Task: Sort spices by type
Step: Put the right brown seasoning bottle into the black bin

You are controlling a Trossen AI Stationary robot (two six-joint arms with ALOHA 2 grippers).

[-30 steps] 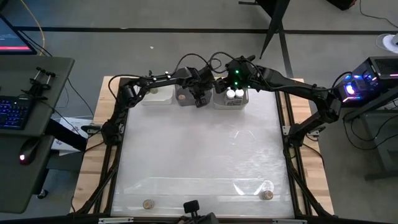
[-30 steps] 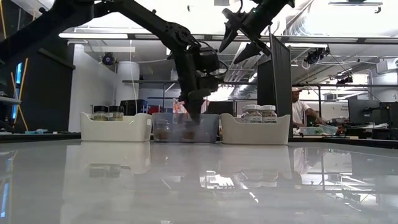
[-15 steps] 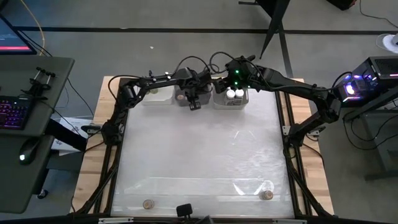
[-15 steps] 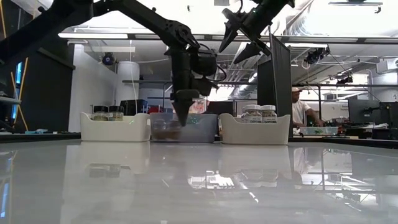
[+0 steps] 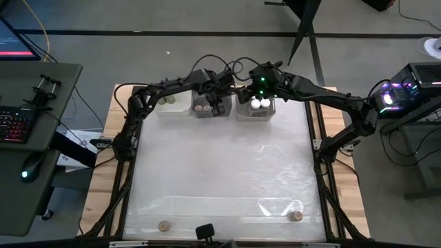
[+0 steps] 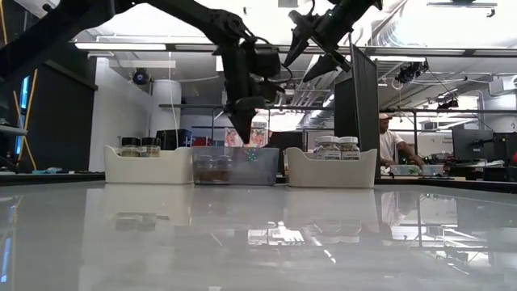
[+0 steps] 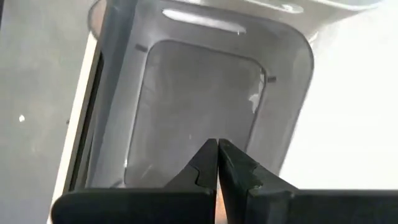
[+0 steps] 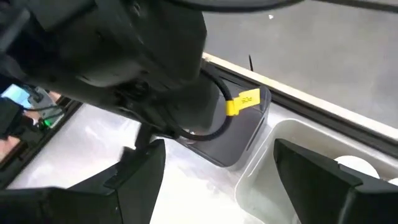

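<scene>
Brown-capped spice jars (image 5: 295,215) stranded at worktop's near edge; left gripper (image 6: 243,132) jaws clenched empty, right gripper (image 6: 311,48) released; crowded arms risk collision.

Three bins are lined up at the table's (image 5: 220,172) far edge: a white bin (image 5: 173,105) to one side of the left gripper, a clear grey bin (image 5: 204,107) directly below its tips, and a second white bin (image 5: 256,110) beneath the right gripper. Well away from both grippers, a keyboard (image 5: 14,125) and a mouse (image 5: 27,175) are seen on a dark side desk (image 5: 41,138). Beyond the bins, a person (image 6: 391,144) is seen in the room.
</scene>
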